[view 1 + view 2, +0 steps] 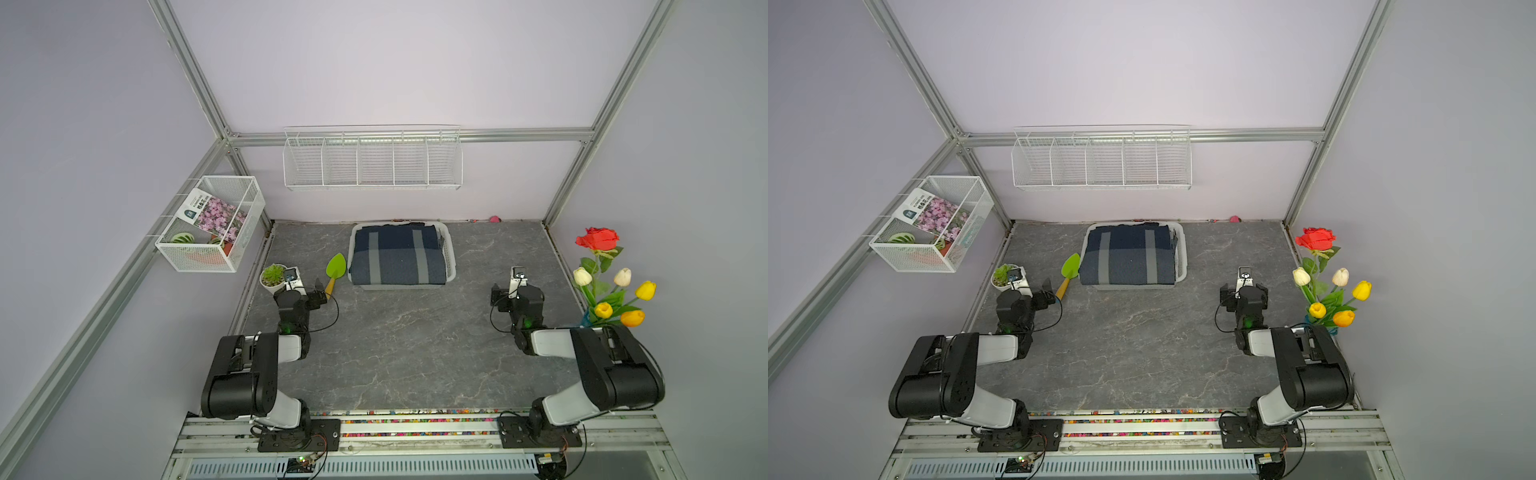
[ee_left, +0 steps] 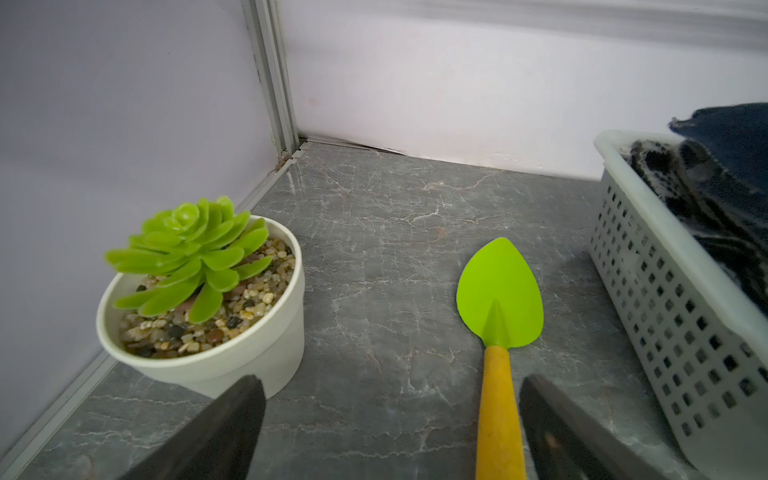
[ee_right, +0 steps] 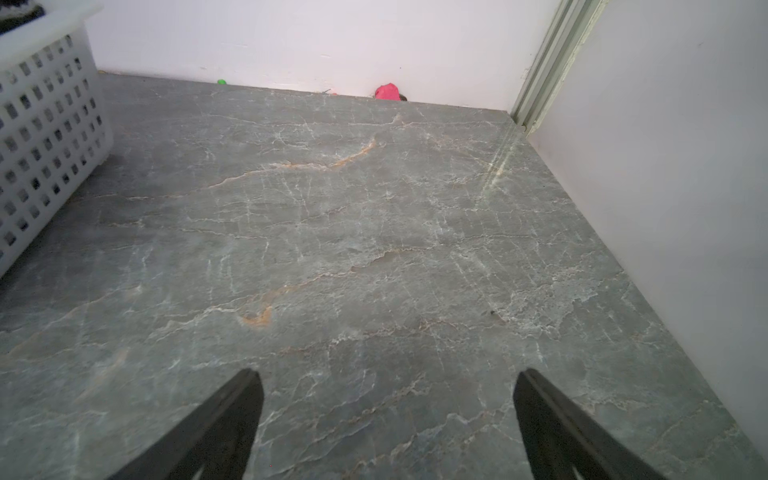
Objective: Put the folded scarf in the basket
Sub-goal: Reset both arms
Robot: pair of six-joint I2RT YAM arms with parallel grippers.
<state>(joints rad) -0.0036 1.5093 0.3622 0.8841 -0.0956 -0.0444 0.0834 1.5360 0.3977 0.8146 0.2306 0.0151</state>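
The folded scarf, dark blue with grey stripes, lies inside the white perforated basket at the back middle of the table, filling it and rising above the rim. The left wrist view shows the basket's wall with a dark scarf edge over it. My left gripper is open, low, to the basket's front left. On the basket's front right, my right gripper is open over bare table. Neither touches the scarf.
A green trowel with a yellow handle lies left of the basket, its handle below my left fingers. A potted succulent stands by the left wall. Flowers stand right. A mesh box and wire rack hang on walls.
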